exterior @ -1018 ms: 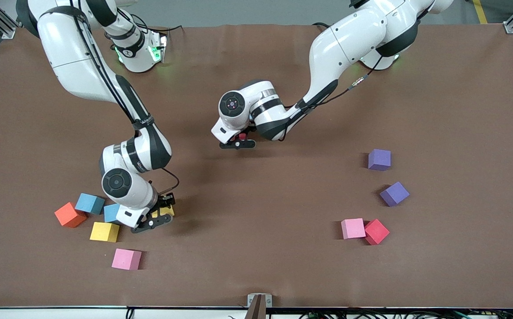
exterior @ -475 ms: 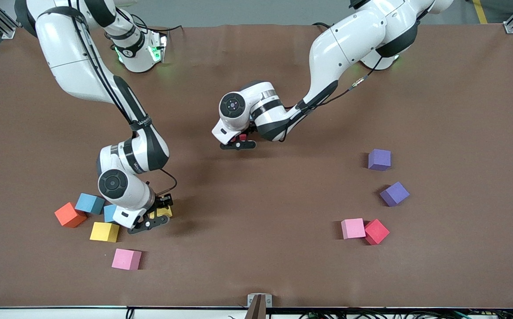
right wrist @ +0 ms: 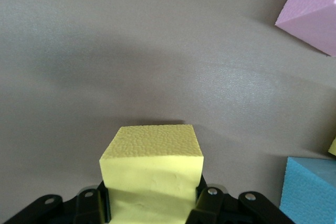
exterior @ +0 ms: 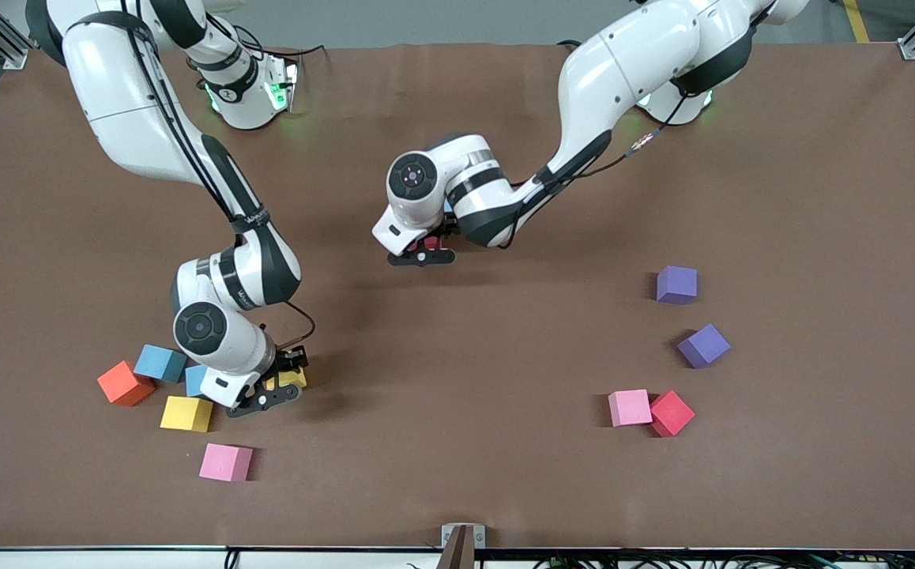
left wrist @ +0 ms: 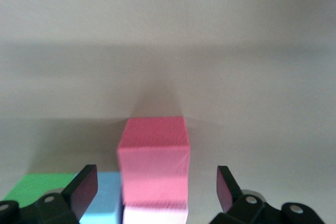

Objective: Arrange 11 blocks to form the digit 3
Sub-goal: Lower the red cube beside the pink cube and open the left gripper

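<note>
Yellow cube [right wrist: 151, 169] sits clamped in my right gripper [exterior: 272, 389], just off the table near the loose pile at the right arm's end: orange cube [exterior: 125, 383], blue cube [exterior: 160, 363], a second yellow cube [exterior: 186, 413], and a pink cube [exterior: 225, 462] nearest the front camera. Left gripper [exterior: 423, 254] has its fingers spread wide around a red cube [left wrist: 154, 156] mid-table, not gripping it. In the left wrist view that red cube touches a pale pink cube, with a light blue cube [left wrist: 103, 203] and a green cube [left wrist: 39, 185] alongside, so I judge this is the start of the digit.

Risks: lifting the left gripper crooked could let a finger [left wrist: 83, 187] drag the red or blue cube and break the row. Foam is light, so any brush shifts it. On the right, swinging low could clip the blue cube beside the gripper. Two purple cubes [exterior: 676, 284], another pink [exterior: 630, 407] and a red [exterior: 671, 412] lie well apart toward the left arm's end, not yet collected.
</note>
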Robot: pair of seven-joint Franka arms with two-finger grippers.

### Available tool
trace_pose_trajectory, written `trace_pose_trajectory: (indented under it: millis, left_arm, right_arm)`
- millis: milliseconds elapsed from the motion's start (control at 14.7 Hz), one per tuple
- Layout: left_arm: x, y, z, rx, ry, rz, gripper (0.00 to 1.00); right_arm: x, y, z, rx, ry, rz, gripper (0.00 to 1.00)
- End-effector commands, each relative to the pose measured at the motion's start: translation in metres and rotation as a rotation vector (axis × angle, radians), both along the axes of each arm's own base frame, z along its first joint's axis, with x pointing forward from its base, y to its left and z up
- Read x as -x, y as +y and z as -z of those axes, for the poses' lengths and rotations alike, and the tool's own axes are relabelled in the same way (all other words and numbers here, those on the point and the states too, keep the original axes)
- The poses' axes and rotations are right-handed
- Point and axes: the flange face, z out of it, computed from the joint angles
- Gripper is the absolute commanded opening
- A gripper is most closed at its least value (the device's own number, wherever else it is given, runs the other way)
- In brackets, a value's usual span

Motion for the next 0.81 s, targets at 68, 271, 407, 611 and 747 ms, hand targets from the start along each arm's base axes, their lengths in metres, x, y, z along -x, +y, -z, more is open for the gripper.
trace_pose_trajectory:
  millis: [68, 271, 407, 611, 747]
  left_arm:
    - [-0.037, 0.051, -0.101, -0.013, -0.031, -0.071, 1.00]
    - [-0.100, 0.124, -0.145, -0.014, -0.065, -0.193, 1.00]
    - [-0.146, 0.180, -0.149, -0.013, -0.076, -0.272, 1.00]
    - [-0.196, 0.257, -0.146, 0.000, -0.091, -0.240, 1.00]
    - [-0.221, 0.304, -0.138, -0.018, -0.116, -0.207, 1.00]
  right_arm:
    - [0.000, 0.006, -0.031, -0.054, 0.023, 0.046, 0.11]
    - [0.002, 0.040, -0.051, -0.116, 0.061, 0.051, 0.11]
    - [0.013, 0.074, -0.052, -0.152, 0.077, 0.046, 0.11]
    - [0.039, 0.149, -0.056, -0.146, 0.076, 0.053, 0.11]
    - [0.057, 0.183, -0.054, -0.136, 0.081, 0.093, 0.11]
